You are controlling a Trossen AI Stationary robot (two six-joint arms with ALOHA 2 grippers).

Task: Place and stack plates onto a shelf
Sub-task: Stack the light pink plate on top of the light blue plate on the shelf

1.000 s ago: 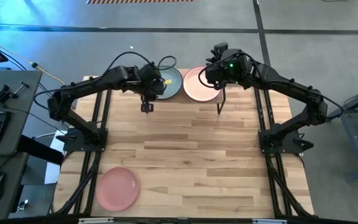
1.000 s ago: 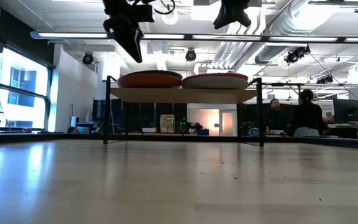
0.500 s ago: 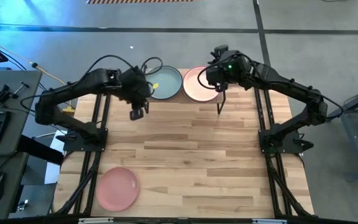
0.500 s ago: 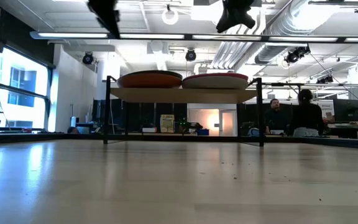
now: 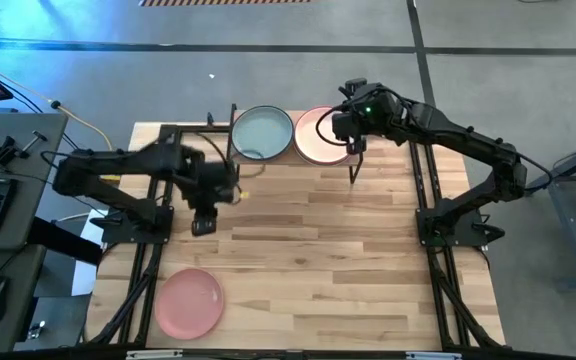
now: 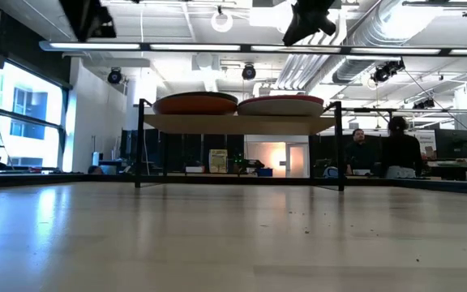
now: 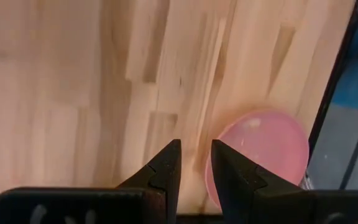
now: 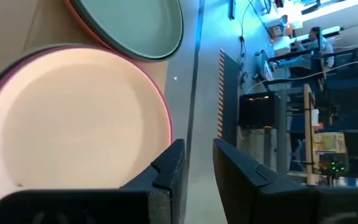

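Plates sit in two stacks on the shelf (image 5: 313, 166) at top centre: pale teal plate (image 5: 263, 132) and cream plate (image 5: 320, 136) uppermost. Left gripper (image 5: 201, 224), empty with fingers narrowly apart, has swung off the shelf toward the pink plate (image 5: 188, 303) on the desk (image 5: 318, 250), lower left, probably next. Right gripper (image 5: 342, 128) hovers over the cream plate, fingers slightly apart, holding nothing.

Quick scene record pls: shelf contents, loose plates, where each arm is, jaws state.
shelf: two plate stacks side by side
left stack top: pale teal plate
right stack top: cream plate
loose plate: pink plate on the tabletop, near-left corner
left gripper: above the bare tabletop between shelf and pink plate, jaws slightly apart, holding nothing
right gripper: over the right stack's edge, jaws slightly apart, holding nothing
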